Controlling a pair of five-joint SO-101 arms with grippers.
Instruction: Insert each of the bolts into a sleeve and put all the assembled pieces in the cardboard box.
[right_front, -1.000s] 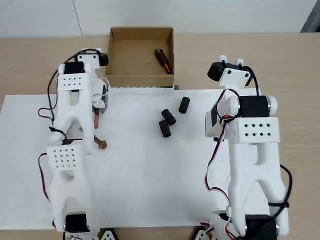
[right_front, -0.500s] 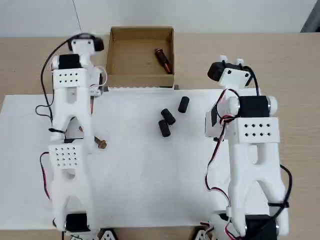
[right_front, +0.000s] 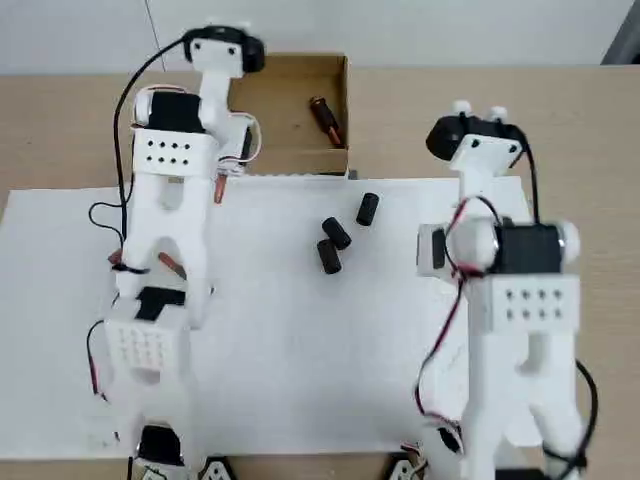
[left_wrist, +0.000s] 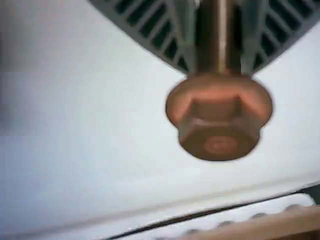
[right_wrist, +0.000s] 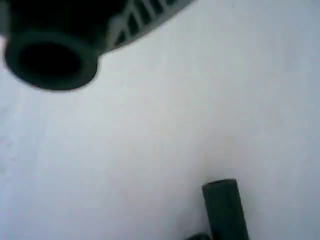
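A wooden bench (right_front: 580, 110) carried a white sheet (right_front: 300, 340), with two white arms standing at its near edge. The left arm (right_front: 165, 200) stretched toward the cardboard box (right_front: 280, 130), which sat open just beyond the sheet's far edge with one assembled piece (right_front: 325, 118) lying near its right wall. The right arm (right_front: 515, 290) stood over the sheet's right side. The left hand (left_wrist: 218, 65) was pinching a copper bolt (left_wrist: 218, 117) by the shaft, head pointing away from the hand, above the sheet's far edge and just in front of the box's left front corner. The right hand (right_wrist: 80, 30) was closed around a black sleeve (right_wrist: 50, 62), held clear of the sheet. Three loose sleeves (right_front: 336, 233) lay mid-sheet in front of the box, two close together and the third a little apart to the right. A second bolt (right_front: 172, 266) lay on the sheet, partly hidden under the left arm.
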